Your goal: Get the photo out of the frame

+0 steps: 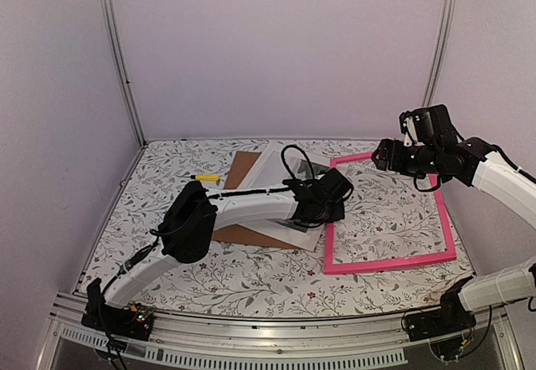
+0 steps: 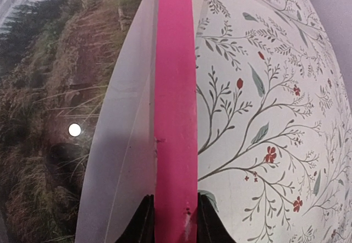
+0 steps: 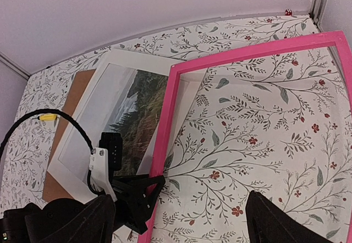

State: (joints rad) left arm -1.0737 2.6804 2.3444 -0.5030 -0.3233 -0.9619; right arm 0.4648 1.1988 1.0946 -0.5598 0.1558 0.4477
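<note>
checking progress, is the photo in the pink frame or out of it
Mostly out: the photo lies on the brown backing board; the pink frame encloses mainly floral tablecloth, its left rail overlapping the photo's edge.

Left arm stretched forward low, left gripper (image 1: 331, 207) clamped on the frame (image 1: 389, 263); right gripper (image 1: 379, 154) raised, fingers spread.

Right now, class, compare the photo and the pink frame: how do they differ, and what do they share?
The frame is a bright pink open outline; the photo is a solid white-bordered landscape print. The left end effector pinches the frame; nothing holds the photo. Both are rectangular.
</note>
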